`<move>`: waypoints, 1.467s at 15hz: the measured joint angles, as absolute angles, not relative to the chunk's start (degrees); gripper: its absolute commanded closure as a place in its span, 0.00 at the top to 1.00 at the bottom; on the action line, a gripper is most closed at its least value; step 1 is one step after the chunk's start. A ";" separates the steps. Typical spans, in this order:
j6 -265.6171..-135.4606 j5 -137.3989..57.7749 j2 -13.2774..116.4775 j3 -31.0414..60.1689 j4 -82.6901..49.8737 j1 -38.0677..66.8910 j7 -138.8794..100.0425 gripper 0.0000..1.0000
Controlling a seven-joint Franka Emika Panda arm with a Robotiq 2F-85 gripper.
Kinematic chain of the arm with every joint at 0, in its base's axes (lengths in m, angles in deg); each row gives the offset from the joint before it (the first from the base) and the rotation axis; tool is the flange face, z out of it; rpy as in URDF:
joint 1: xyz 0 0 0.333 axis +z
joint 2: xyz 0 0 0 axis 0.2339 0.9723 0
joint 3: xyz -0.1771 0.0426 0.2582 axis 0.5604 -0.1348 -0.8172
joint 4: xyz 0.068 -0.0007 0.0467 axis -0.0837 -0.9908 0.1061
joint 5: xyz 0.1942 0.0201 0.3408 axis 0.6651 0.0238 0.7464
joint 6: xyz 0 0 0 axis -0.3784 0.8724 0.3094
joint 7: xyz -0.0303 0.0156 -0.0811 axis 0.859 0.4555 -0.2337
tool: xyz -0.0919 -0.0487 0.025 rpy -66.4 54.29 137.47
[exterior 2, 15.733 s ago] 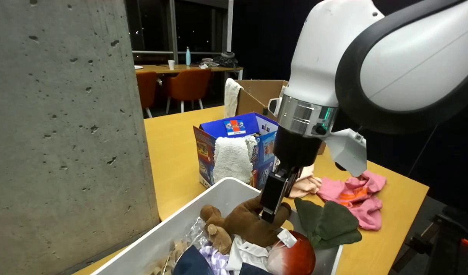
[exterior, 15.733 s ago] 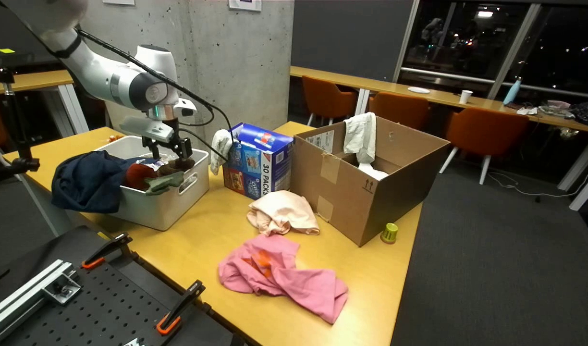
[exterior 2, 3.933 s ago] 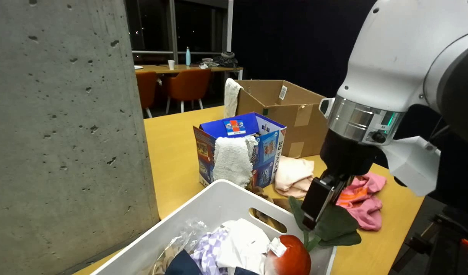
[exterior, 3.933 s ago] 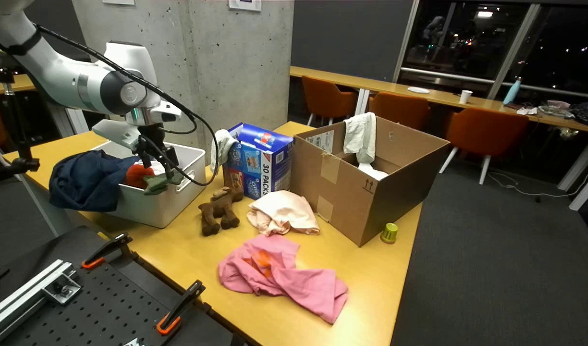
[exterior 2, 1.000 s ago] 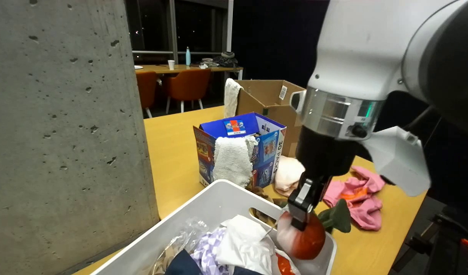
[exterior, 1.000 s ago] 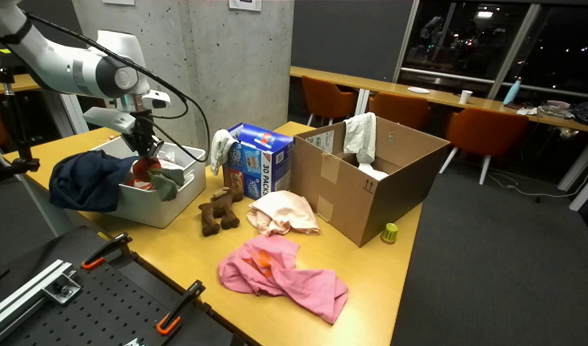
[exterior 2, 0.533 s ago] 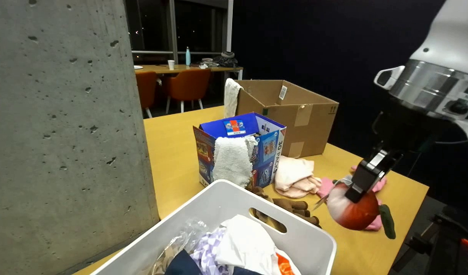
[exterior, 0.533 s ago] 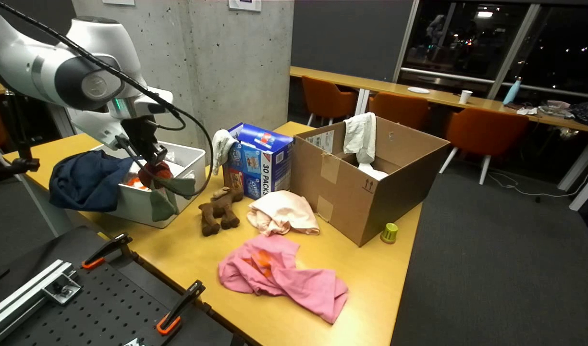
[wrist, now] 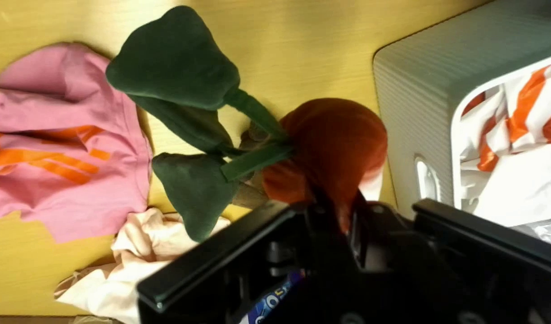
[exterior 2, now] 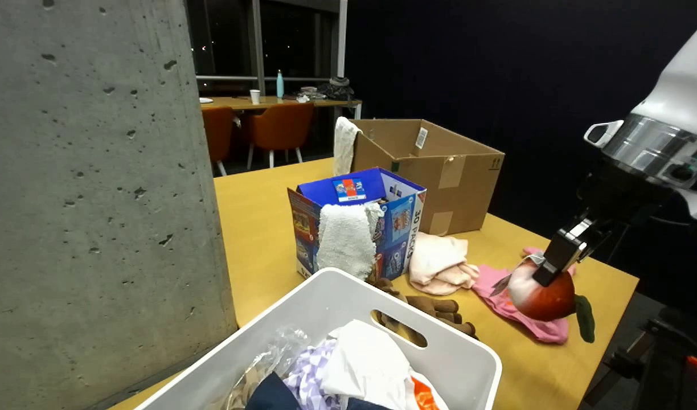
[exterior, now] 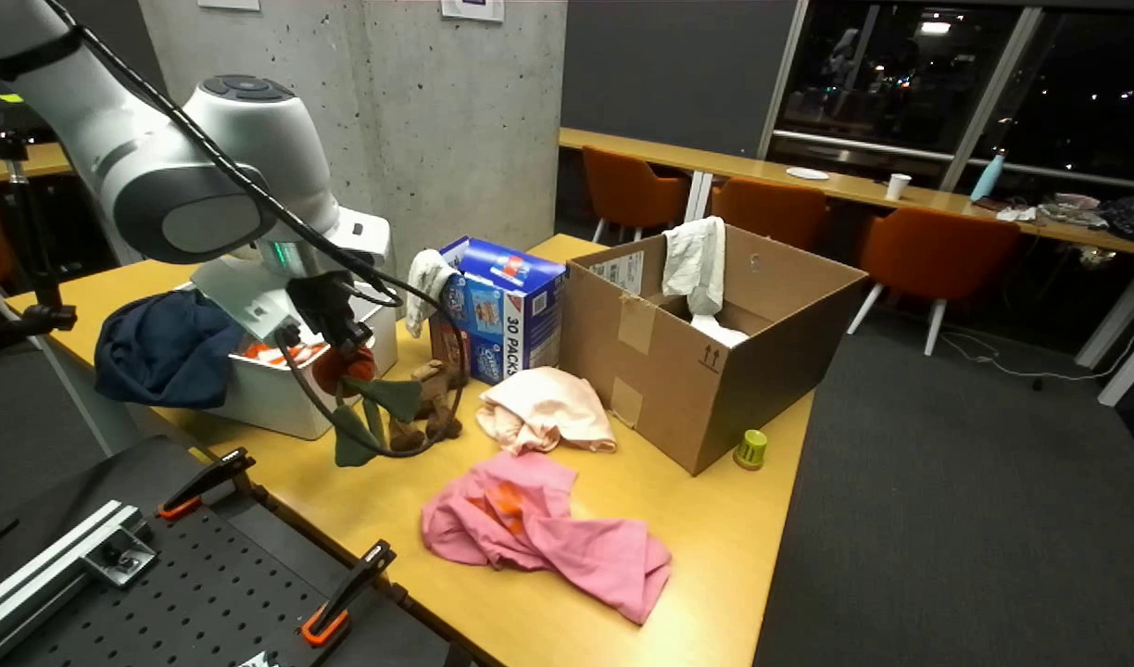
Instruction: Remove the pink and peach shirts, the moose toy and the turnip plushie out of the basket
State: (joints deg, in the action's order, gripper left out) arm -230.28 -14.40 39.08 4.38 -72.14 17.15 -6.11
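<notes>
My gripper (wrist: 345,216) is pinched shut on the red-and-white turnip plushie (wrist: 334,139), whose green leaves hang away from it. In both exterior views the turnip plushie (exterior 2: 545,302) is in the air, outside the white basket (exterior 2: 337,279) and above the table. Beside the basket, the brown moose toy (exterior: 428,408) lies on the table, partly behind the leaves and a cable. The peach shirt (exterior: 544,412) is bunched near the cardboard box, with the pink shirt (exterior: 548,537) spread out nearer the front. Both shirts are also in the wrist view.
Inside the basket are white and orange plastic (exterior 2: 371,364), a purple checked cloth (exterior 2: 311,367) and dark blue fabric (exterior: 169,347) draped over its side. A blue snack box (exterior: 502,306) and a large cardboard box (exterior: 660,371) stand behind. A loose cable loops around the gripper.
The turnip plushie has been gripped, raised out of the basket and carried over its wall to above the table. The moose toy, in the basket in the oldest frames, now lies on the table.
</notes>
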 measured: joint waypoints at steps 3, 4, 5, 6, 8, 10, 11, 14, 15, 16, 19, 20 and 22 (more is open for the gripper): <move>-229.77 -9.63 42.30 4.45 -69.09 14.27 1.18 0.03; -229.18 -8.65 43.66 4.47 -67.70 13.08 3.31 0.03; -228.33 -8.00 45.23 4.49 -66.05 11.85 5.29 0.03; -227.08 -7.78 46.99 4.51 -64.13 10.60 6.84 0.03; -224.42 -7.72 50.94 4.38 -59.91 8.24 9.14 0.03; -221.80 -8.14 55.22 4.05 -55.51 6.19 10.22 0.03; -220.50 -8.42 57.49 3.98 -53.21 5.46 10.44 0.03; -217.22 -9.55 64.25 3.65 -46.45 3.98 10.54 0.03; -216.14 -10.14 66.46 3.51 -44.24 3.59 10.54 0.03; -215.32 -10.71 68.44 3.37 -42.22 3.20 10.53 0.03; -213.79 -11.75 73.14 3.29 -37.20 2.13 10.42 0.03; -213.76 -12.04 74.05 3.29 -36.12 1.72 10.36 0.03; -213.76 -12.39 74.60 3.29 -35.20 0.79 10.20 0.03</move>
State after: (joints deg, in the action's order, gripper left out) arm -213.76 -12.39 74.60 3.29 -35.20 0.79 10.20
